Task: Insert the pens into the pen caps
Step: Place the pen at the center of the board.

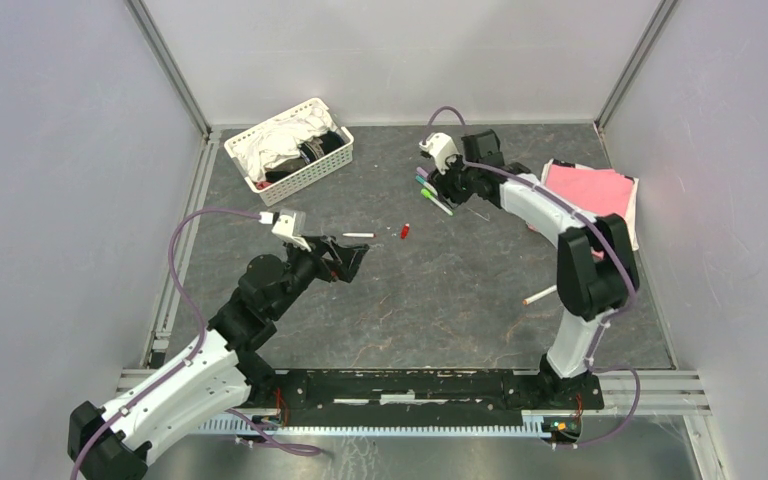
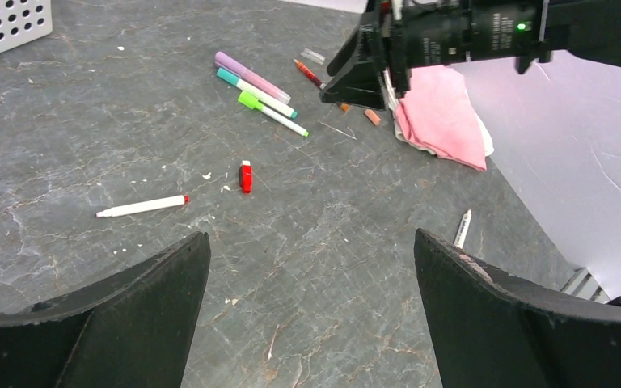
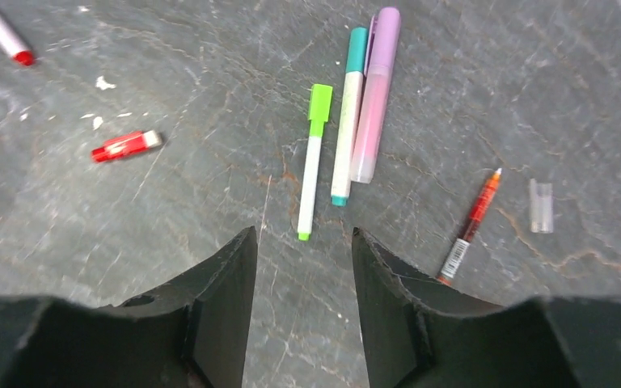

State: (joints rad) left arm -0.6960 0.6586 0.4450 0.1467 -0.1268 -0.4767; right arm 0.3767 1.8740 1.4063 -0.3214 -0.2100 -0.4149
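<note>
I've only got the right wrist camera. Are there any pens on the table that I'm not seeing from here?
Observer: Yes, one white pen lies alone at the near right of the table.
Operator: Any caps outside my frame?
Observer: An orange cap lies beside the pink cloth, seen in the left wrist view.
Operator: And the left gripper?
Observer: The left gripper is open and empty, above the table near the red-tipped pen and red cap.

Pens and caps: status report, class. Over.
Left gripper open, empty. Right gripper open, at green pen. Red cap off, lying apart from red pen. Only specks between them.
</note>
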